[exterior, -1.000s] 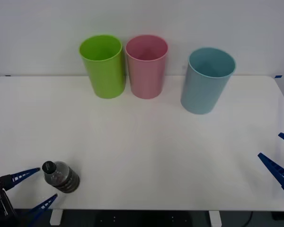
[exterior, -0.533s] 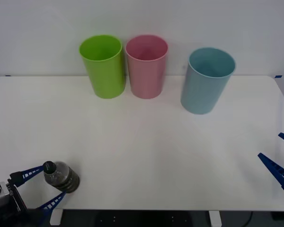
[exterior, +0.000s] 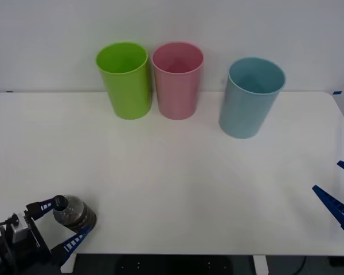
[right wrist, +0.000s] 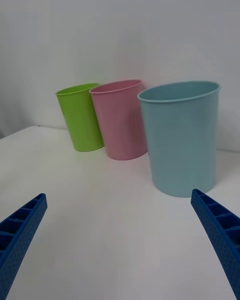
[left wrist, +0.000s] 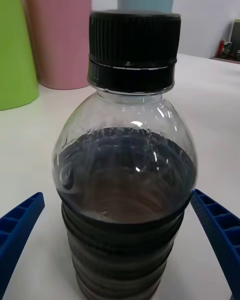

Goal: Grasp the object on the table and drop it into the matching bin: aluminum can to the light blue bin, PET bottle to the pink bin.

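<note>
PET bottle [exterior: 73, 213] upright at near-left corner of the bench [exterior: 172, 172]. Left gripper [exterior: 60, 224] straddles it, fingers [exterior: 74, 241] spread either side, not clamped. Right gripper [exterior: 337, 193] at near-right edge, fingers apart, nothing between them. Far side, left to right: lime green bin [exterior: 125, 79], pink bin [exterior: 177, 79] just beside it, light blue bin [exterior: 251, 96] further right

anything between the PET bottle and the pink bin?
No. In the front view, only bare white table separates the PET bottle, standing between the open left gripper fingers, from the pink bin.
</note>
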